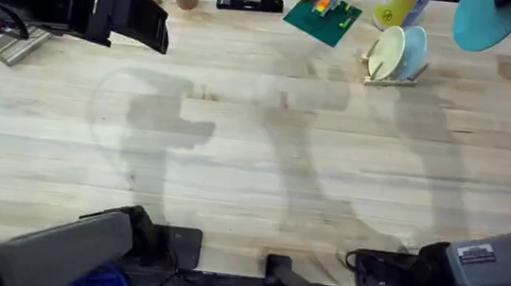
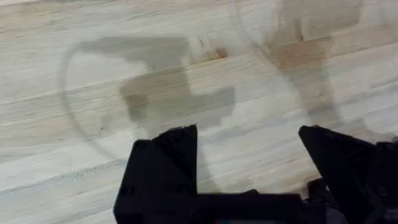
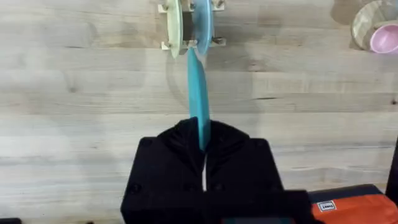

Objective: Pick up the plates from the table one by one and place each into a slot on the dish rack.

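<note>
The right gripper (image 3: 203, 152) was pinched tight on the rim of a bright blue plate (image 3: 198, 93), holding it up on its edge, high above the table (image 1: 253, 162). In the overhead view this plate (image 1: 487, 20) showed big and blurry at the far right, close under the camera. The step in hand looked like carrying the plate to the dish rack (image 3: 189, 25), which stood on the far right part of the table. The rack already held two plates standing on edge side by side, a pale yellow plate (image 1: 389, 50) on the left and a light blue plate (image 1: 412, 50) on the right. The next move probably called for lining the thin edge of the bright blue plate up with a free slot and lowering it slowly, so it did not knock the two plates already there. I could not tell which slots were free. To the right of the rack sat a clear bowl (image 3: 376, 28) with something pink inside. The left gripper (image 2: 249, 162) hung high over bare wood on the far left, its jaws wide apart and holding nothing.
</note>
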